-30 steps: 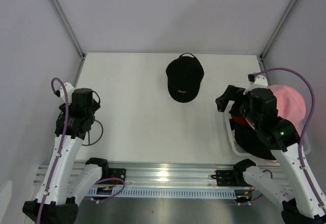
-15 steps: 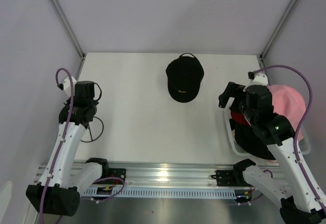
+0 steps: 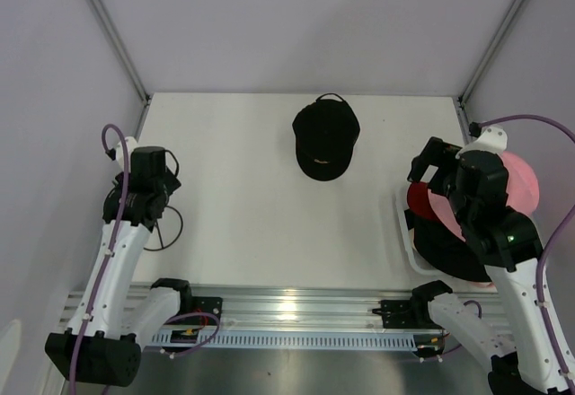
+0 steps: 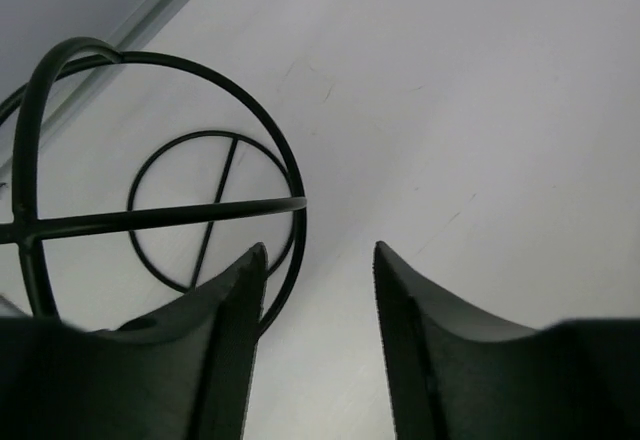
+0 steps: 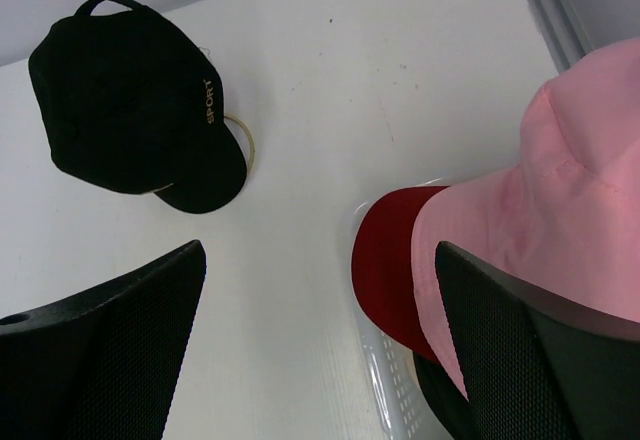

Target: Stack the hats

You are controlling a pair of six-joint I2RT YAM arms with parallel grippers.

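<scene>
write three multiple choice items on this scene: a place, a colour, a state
1. The black cap lies: A in the basket; B alone on the table; C under the pink hat.
2. The peak under the pink hat is: A red; B green; C blue.
3. The right gripper is: A shut on a hat; B open, empty; C shut on the basket.
Answers: B, bare table surrounds it; A, the red peak shows; B, fingers apart, nothing between.

Overhead, right wrist — both face black cap (image 3: 325, 142).
</scene>
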